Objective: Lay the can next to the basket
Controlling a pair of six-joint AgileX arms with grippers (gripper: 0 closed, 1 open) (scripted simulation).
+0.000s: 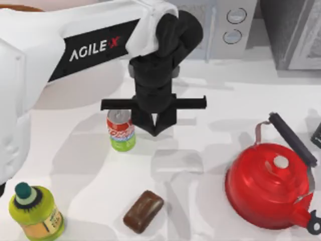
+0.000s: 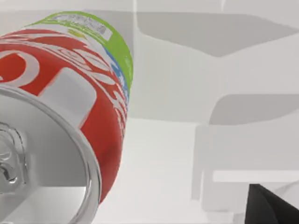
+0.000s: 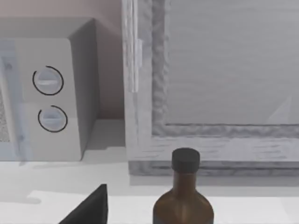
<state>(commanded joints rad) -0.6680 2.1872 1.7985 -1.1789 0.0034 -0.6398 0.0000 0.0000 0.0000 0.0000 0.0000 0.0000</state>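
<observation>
One red kettle (image 1: 271,190), round and glossy with a dark handle, is sitting at the right of the white bench (image 1: 200,125). One yellow-green bottle (image 1: 36,212) with a dark green cap is standing at the front left, and one brown rounded block (image 1: 143,211) is lying near the front middle. One can (image 1: 121,130), a small cylinder with silver top, red label with white lettering and green base, is standing upright left of centre. The left hand (image 1: 154,131) is hovering just beside its right, dark fingers drawn close together, gripping nothing.
</observation>
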